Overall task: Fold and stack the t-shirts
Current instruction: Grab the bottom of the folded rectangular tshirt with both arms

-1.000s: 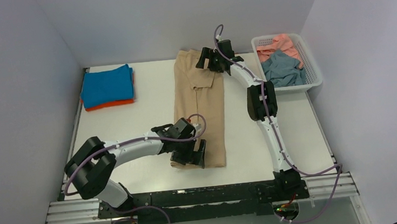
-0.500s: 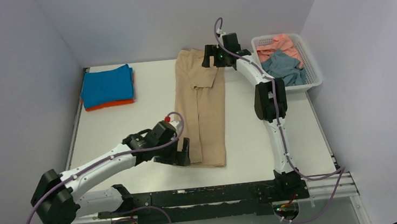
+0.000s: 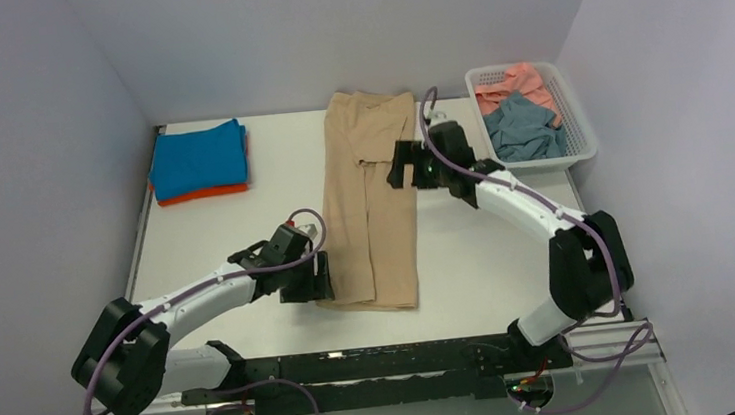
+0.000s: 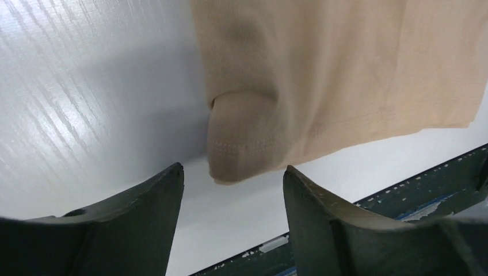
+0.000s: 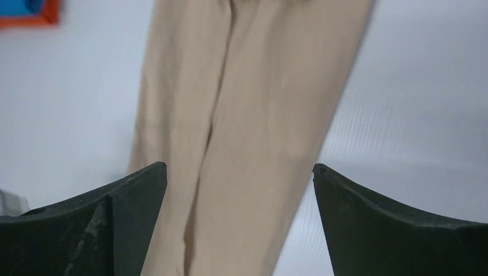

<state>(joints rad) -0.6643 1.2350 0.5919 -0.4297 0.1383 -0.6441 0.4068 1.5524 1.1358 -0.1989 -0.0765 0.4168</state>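
Left claw [image 4: 233, 172] stood released; the hem corner of the tan-beige t-shirt [image 4: 322, 75] lay just ahead of it. Right claw [image 5: 239, 168] was spread wide, empty, above that shirt.

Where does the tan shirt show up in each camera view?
Top external: tan shirt lies mid-table, a long strip running away from the arms.
Left wrist: tan shirt fills the upper right, with its hem corner at centre.
Right wrist: tan shirt runs down the middle of the picture.
Shared landmark: the white table under it, seen in all three.
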